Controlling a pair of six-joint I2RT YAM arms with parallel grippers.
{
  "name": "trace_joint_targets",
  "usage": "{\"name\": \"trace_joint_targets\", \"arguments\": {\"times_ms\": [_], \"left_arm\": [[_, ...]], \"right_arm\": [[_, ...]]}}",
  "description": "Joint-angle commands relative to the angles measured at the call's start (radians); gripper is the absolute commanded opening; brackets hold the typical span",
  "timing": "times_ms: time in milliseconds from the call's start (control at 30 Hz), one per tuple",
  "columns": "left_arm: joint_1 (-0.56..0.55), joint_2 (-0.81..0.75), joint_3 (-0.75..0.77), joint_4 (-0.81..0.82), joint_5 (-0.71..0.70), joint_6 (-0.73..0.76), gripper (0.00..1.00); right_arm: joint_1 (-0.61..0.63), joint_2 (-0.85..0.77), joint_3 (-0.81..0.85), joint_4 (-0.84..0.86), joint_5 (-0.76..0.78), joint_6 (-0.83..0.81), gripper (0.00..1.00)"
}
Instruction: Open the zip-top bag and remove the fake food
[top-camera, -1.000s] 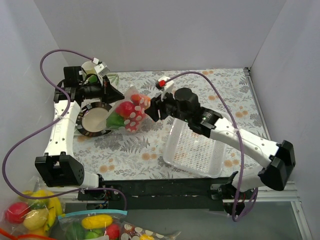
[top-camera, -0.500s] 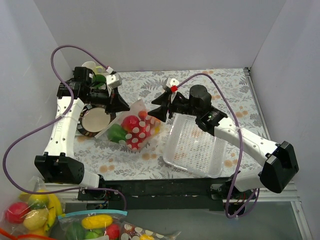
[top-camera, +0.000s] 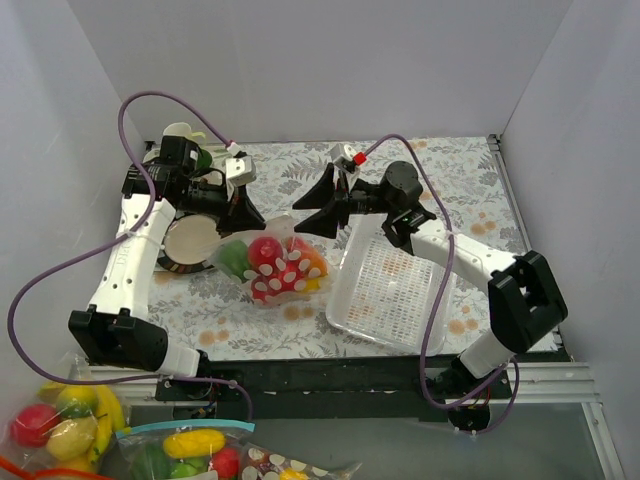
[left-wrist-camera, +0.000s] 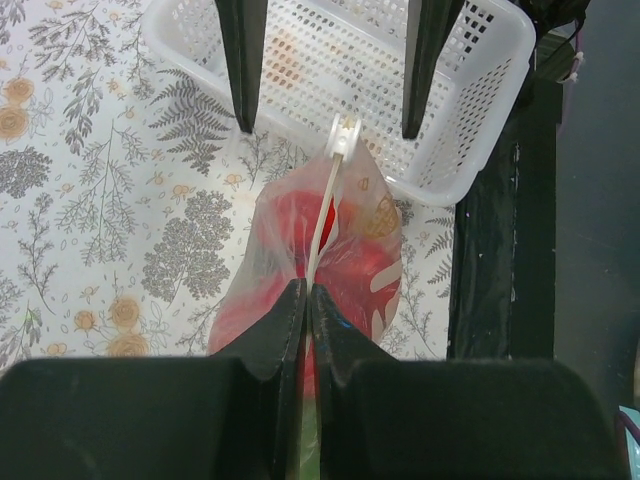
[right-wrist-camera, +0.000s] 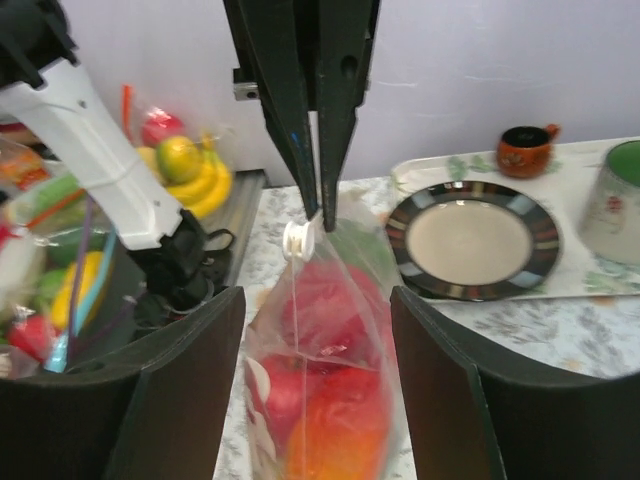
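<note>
Moved: right arm (top-camera: 470, 262), folded in since before.
Bag (top-camera: 272, 265): strip (left-wrist-camera: 322, 215) runs lengthwise toward basket (left-wrist-camera: 480, 170).
Left gripper (left-wrist-camera: 305, 292): pinching strip.
Right gripper (right-wrist-camera: 315, 300): spread, astride bag.

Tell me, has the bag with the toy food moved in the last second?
Yes. In the top view the bag has shifted toward the near edge of the table, closer to the left wall of the white basket.
</note>
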Motion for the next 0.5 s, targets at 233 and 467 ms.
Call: {"name": "trace_joint_targets", "arguments": {"times_ms": [233,467], "left_arm": [[-0.039,0.013,0.05,-0.015,0.011,-0.06,0.01],[-0.053,0.004,0.049,0.062,0.012,-0.149,0.01]], "right_arm": [[0.006,0.092,-0.006,0.322,-0.147,0.262,0.7],[0.014,0.099,0.02,0.208,-0.097,0.206,0.51]]}}
